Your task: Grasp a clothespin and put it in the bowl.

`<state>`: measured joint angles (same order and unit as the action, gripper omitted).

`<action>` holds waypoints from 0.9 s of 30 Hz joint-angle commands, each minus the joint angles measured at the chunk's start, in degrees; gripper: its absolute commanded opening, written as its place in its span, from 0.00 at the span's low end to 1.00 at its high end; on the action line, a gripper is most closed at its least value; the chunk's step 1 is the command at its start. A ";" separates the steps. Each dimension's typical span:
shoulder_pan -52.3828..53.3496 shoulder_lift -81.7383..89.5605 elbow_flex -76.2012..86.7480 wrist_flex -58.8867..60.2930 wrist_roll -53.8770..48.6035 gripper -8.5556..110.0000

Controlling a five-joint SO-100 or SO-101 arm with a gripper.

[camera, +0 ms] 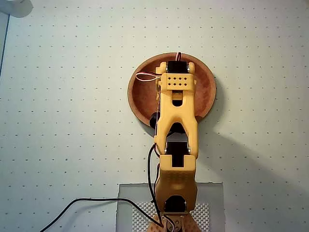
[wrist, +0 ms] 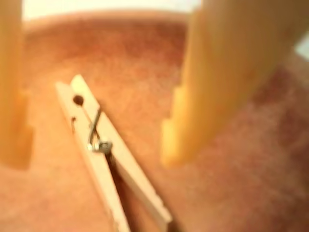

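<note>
In the wrist view the light-tan wooden clothespin [wrist: 108,154] lies on the reddish-brown inner floor of the bowl [wrist: 145,63], slanting from upper left to lower right, its metal coil showing at the middle. My gripper [wrist: 91,150] is open: one yellow finger [wrist: 12,116] stands at the left edge and the other finger [wrist: 207,96] to the right, both apart from the clothespin. In the overhead view the yellow arm reaches over the bowl [camera: 205,92] and hides the gripper and the clothespin.
The bowl stands on a pale dotted mat [camera: 67,96]. A black cable [camera: 96,203] runs from the arm's base at the near edge. A grey base plate [camera: 212,203] lies under the arm. A white object [camera: 17,7] sits at the far left corner.
</note>
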<state>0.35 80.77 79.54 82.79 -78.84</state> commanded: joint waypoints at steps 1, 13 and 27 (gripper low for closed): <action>0.00 15.29 -0.70 1.05 0.00 0.22; -0.79 37.97 0.79 12.74 1.67 0.09; -0.70 60.38 0.88 3.34 30.94 0.05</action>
<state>-0.35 135.79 80.95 90.53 -58.62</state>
